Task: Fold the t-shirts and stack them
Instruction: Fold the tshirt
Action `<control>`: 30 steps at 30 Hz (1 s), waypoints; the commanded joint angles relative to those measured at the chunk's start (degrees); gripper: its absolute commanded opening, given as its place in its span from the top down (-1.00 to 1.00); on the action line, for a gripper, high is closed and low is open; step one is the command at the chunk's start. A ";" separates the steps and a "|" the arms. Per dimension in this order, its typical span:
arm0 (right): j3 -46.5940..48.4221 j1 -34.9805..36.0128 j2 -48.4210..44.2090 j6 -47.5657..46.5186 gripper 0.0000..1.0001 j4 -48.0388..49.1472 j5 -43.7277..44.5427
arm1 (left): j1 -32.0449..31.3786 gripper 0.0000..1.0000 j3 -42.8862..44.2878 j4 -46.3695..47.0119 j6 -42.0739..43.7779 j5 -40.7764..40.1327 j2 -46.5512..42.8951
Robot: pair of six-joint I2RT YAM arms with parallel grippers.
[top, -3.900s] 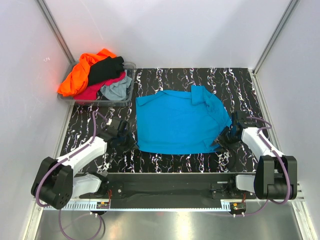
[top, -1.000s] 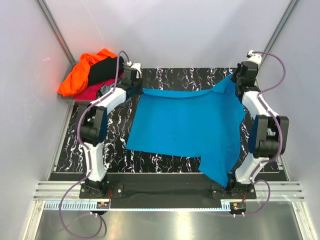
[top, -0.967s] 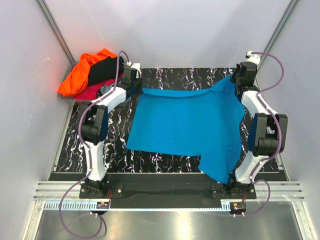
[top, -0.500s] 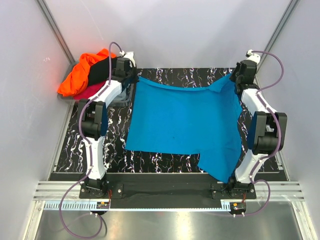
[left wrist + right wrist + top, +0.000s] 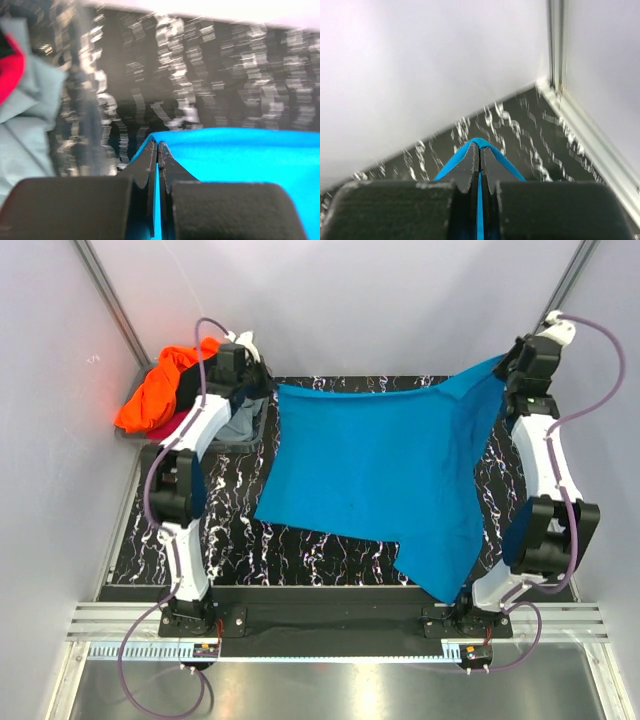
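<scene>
Turquoise shirt [image 5: 380,470] is clamped tight in your left gripper [image 5: 157,146] and right gripper [image 5: 480,146]; hold its edge taut and lower evenly onto the counter [image 5: 230,530].

- bright turquoise-blue cloth t-shirt [image 5: 380,470]: soft, matt, smooth;
- black white-veined tabletop [image 5: 320,562]: smooth, slightly glossy;
- left gripper [image 5: 158,150]: matt black plastic fingers [image 5: 144,172]

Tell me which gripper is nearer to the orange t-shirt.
Left. The left gripper, holding the turquoise t-shirt, is beside the orange t-shirt; the right gripper is at the table's far-right corner.
</scene>
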 commanded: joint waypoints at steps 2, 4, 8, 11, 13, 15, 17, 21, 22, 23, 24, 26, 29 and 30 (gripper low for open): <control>7.95 -1.30 -10.41 -0.10 1.00 0.31 3.17 | -1.46 1.00 2.56 3.88 -3.35 8.13 -18.30; 9.10 -1.48 -13.05 -0.80 1.00 0.03 4.31 | -1.82 1.00 1.24 3.79 -3.53 9.54 -22.27; 10.94 -1.66 -21.13 -3.61 1.00 0.20 5.28 | -2.43 1.00 -1.66 3.79 -3.79 12.71 -33.52; 11.74 -1.66 -26.31 -4.58 1.00 0.55 5.20 | -2.43 1.00 -2.28 1.96 -2.21 12.80 -41.96; 11.56 -1.66 -29.05 -4.76 1.00 1.34 5.72 | -2.43 1.00 -0.80 0.54 -0.46 12.45 -46.96; 10.60 -1.66 -33.09 -4.76 1.00 3.17 5.81 | -2.35 1.00 1.23 -1.92 -0.28 11.75 -49.44; 10.68 -1.66 -36.34 -5.11 1.00 3.98 5.81 | -2.35 1.00 3.25 -2.01 -1.50 11.66 -52.52; 12.87 -1.66 -39.87 -5.55 1.00 4.07 6.07 | -2.87 1.00 6.50 -1.92 -2.65 11.49 -55.42; 13.66 -1.66 -40.22 -5.72 1.00 4.07 5.90 | -2.96 1.00 6.94 -1.92 -2.65 11.31 -55.95; 15.32 -1.66 -40.57 -6.16 1.00 3.98 5.64 | -3.05 1.00 7.38 -2.36 -2.65 10.70 -56.22; 16.12 -1.66 -40.58 -6.43 1.00 4.07 5.20 | -3.14 1.00 8.52 -2.71 -2.47 10.43 -56.22; 18.32 -1.66 -40.23 -7.66 1.00 3.98 4.06 | -3.05 1.00 10.10 -4.20 -1.69 9.12 -55.70; 19.29 -1.66 -39.09 -9.85 1.00 4.07 3.52 | -3.05 1.00 13.97 -6.75 1.47 6.23 -53.15; 19.38 -1.66 -38.39 -10.38 1.00 4.07 3.44 | -3.05 1.00 15.46 -7.37 3.14 5.51 -50.79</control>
